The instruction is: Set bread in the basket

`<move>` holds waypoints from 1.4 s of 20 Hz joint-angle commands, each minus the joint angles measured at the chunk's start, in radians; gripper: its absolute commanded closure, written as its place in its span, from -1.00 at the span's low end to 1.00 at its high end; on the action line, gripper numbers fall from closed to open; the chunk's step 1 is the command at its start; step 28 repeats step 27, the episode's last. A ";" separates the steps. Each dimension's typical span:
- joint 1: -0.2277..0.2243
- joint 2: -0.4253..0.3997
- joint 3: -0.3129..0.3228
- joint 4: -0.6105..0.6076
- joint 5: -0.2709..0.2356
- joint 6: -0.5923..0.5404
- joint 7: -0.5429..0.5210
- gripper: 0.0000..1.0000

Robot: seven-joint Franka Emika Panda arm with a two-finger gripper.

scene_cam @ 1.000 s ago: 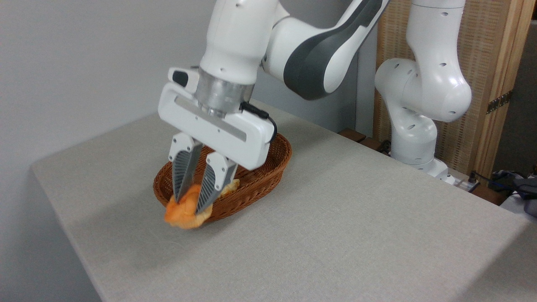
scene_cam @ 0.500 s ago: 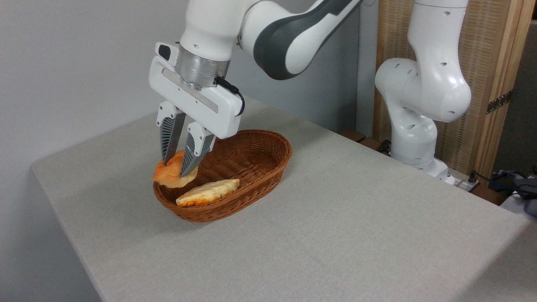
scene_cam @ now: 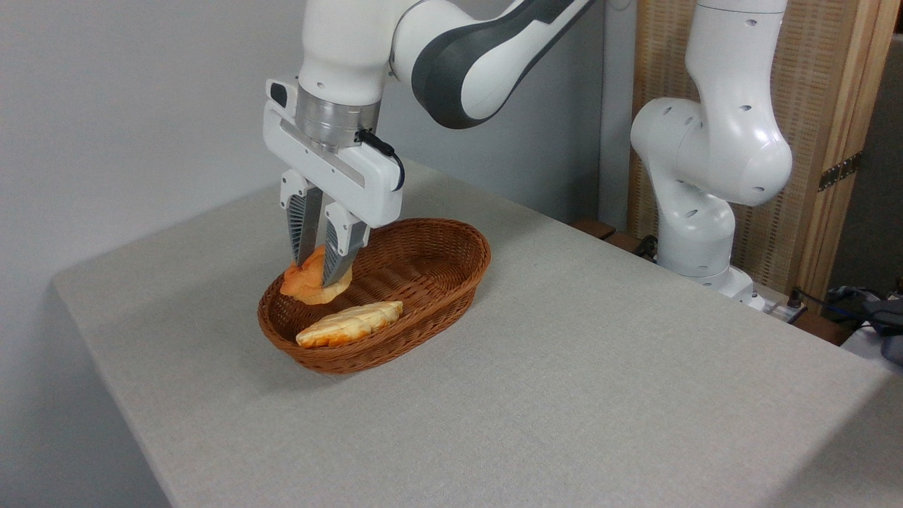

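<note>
The bread (scene_cam: 308, 283), a small knobbly orange-golden bun, hangs pinched between my two fingers just above the left part of the basket (scene_cam: 430, 264). My gripper (scene_cam: 319, 271) is partly open, loosening its hold on it, and points almost straight down. The basket is an oval reddish-brown wicker one standing on the grey tablecloth, left of centre. The fingers cover the bun's top; its lower half shows inside the basket's rim line.
A flat pale golden scored loaf (scene_cam: 350, 323) lies in the basket's near side. The table's left edge (scene_cam: 106, 353) runs close to the basket. The arm's white base (scene_cam: 698, 240) stands at the back right, before a wooden screen.
The gripper has moved the bun from in front of the basket's near-left rim, carried it back and slightly right, and now holds it over the basket's inside.
</note>
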 commanded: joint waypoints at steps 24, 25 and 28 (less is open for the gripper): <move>0.018 -0.021 0.091 0.058 0.230 -0.116 0.059 -1.00; 0.018 -0.021 0.092 0.069 0.230 -0.150 0.090 -1.00; 0.020 -0.021 0.094 0.082 0.228 -0.186 0.109 -1.00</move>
